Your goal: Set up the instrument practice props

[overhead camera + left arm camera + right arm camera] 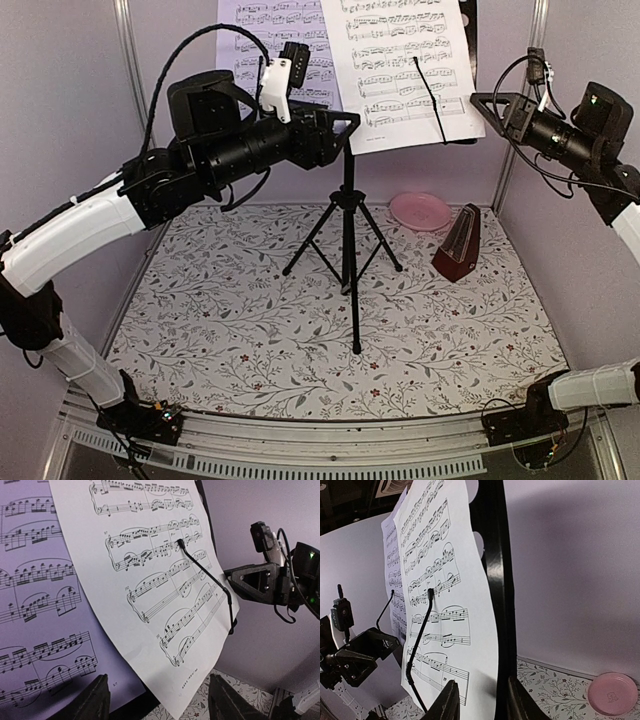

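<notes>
The black music stand point(349, 235) stands on its tripod legs mid-table. Its desk is mostly hidden by two white sheet-music pages, the left page point(262, 40) and the right page point(400, 60), which a black wire arm point(430, 95) holds down. The dark red-brown metronome point(458, 243) stands upright on the table, right of the tripod. My left gripper point(345, 128) is open at the desk's lower edge, and the right page's lower corner point(187, 690) shows between its fingers point(97, 700). My right gripper point(482, 102) is open just right of the desk's edge point(492, 580), not touching it.
A pink round plate point(420, 210) lies at the back, beside the metronome, and also shows in the right wrist view point(612, 693). Lilac walls close in the back and both sides. A floral cloth point(250, 330) covers the table. Both arms are raised at desk height.
</notes>
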